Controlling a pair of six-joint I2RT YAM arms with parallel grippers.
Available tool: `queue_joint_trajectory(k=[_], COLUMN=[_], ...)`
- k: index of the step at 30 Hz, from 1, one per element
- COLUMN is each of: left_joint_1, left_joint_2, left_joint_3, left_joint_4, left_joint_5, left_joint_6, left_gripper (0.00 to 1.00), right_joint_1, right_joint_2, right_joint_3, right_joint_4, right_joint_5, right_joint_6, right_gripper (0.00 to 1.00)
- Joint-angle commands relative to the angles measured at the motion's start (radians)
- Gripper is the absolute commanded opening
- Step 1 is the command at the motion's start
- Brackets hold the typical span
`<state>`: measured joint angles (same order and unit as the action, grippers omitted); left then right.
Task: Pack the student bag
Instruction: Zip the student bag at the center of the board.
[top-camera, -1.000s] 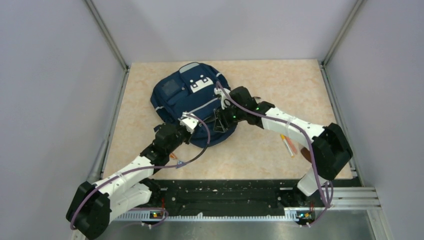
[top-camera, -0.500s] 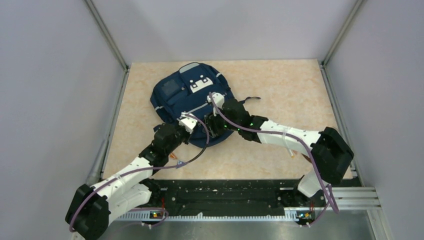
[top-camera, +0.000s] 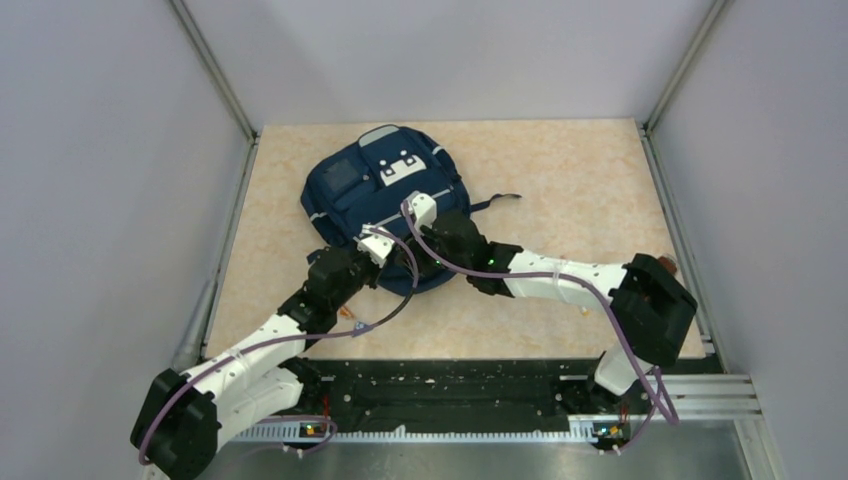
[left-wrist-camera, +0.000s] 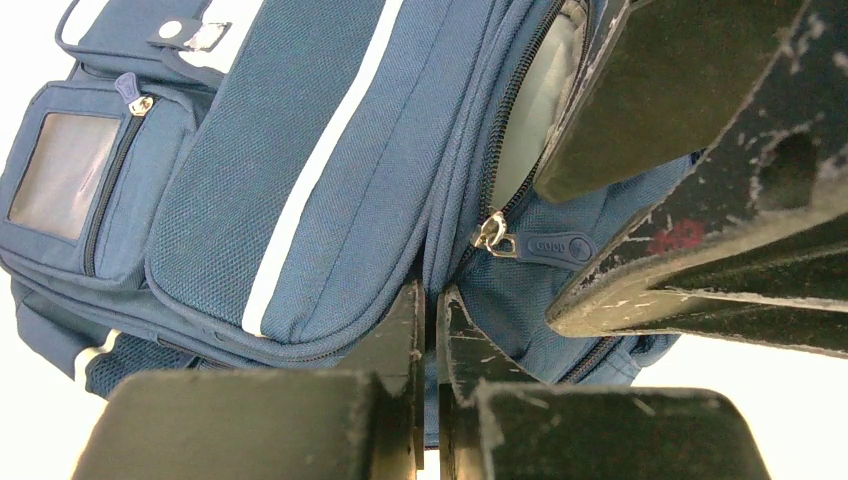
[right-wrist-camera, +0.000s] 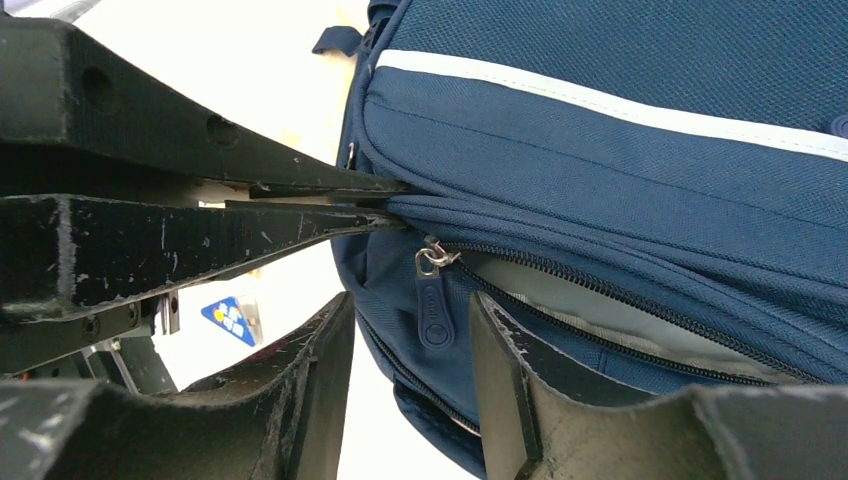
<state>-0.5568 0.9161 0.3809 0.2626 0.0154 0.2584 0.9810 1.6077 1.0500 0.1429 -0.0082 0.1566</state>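
Note:
The student bag (top-camera: 372, 190), a navy backpack with pale stripes, lies flat on the table. My left gripper (left-wrist-camera: 431, 305) is shut on a fold of fabric at its near edge, beside the main zipper. That zipper stands partly undone, showing grey lining (right-wrist-camera: 570, 305). My right gripper (right-wrist-camera: 412, 345) is open, one finger on each side of the dangling blue zipper pull (right-wrist-camera: 434, 308) without touching it. In the left wrist view the right gripper's fingers (left-wrist-camera: 690, 140) loom just right of the zipper pull (left-wrist-camera: 548, 246). From above, both grippers meet at the bag's near rim (top-camera: 410, 268).
A black strap (top-camera: 500, 200) trails from the bag's right side. A small orange item (top-camera: 348, 314) lies by the left arm and a brown one (top-camera: 667, 264) by the right wall. A blue card (right-wrist-camera: 228, 318) lies on the table beyond my right fingers. Metal frame posts and walls enclose the table.
My right arm has shifted slightly left, its gripper staying at the bag's near rim beside the left gripper. The left arm has not moved.

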Motion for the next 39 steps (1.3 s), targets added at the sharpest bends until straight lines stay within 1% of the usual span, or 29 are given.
queue_joint_trajectory(k=[1,5,13,15,17,20,21,26,29,31,37,39], left_joint_1=[0.014,0.014,0.014,0.014,0.015,0.014,0.014,0.015,0.014,0.015,0.015,0.015], left_joint_2=[-0.028,-0.031,-0.04,-0.04,-0.043,-0.048,-0.048,-0.053,-0.058,-0.06,-0.059,-0.06], left_joint_3=[0.005,0.005,0.001,0.0,-0.002,-0.003,-0.004,-0.009,-0.015,-0.017,-0.018,-0.021], left_joint_4=[0.051,0.05,0.056,0.054,0.054,0.053,0.052,0.048,0.051,0.052,0.044,0.044], left_joint_5=[-0.048,-0.047,-0.047,-0.048,-0.056,-0.071,-0.081,-0.127,-0.141,-0.15,-0.2,-0.208], left_joint_6=[-0.025,-0.029,-0.039,-0.041,-0.044,-0.047,-0.046,-0.047,-0.046,-0.044,-0.044,-0.044], left_gripper=[0.0,0.0,0.0,0.0,0.0,0.0,0.0,0.0,0.0,0.0,0.0,0.0], right_joint_1=[0.019,0.022,0.031,0.033,0.033,0.033,0.033,0.027,-0.005,-0.043,-0.212,-0.254], right_joint_2=[0.02,0.048,0.1,0.106,0.107,0.103,0.099,0.053,0.021,-0.002,-0.053,-0.06], right_joint_3=[-0.007,-0.002,0.014,0.016,0.023,0.047,0.052,0.067,0.066,0.052,-0.015,-0.031], right_joint_4=[0.067,0.065,0.081,0.086,0.074,0.036,0.02,-0.048,-0.082,-0.078,-0.008,0.011], right_joint_5=[0.053,0.122,0.185,0.204,0.23,0.253,0.255,0.258,0.211,0.136,-0.123,-0.186], right_joint_6=[0.001,0.015,0.015,0.027,0.042,0.05,0.054,0.069,0.103,0.151,0.292,0.324], right_gripper=[0.44,0.39,0.37,0.31,0.21,0.03,0.0,0.0,0.0,0.0,0.0,0.0])
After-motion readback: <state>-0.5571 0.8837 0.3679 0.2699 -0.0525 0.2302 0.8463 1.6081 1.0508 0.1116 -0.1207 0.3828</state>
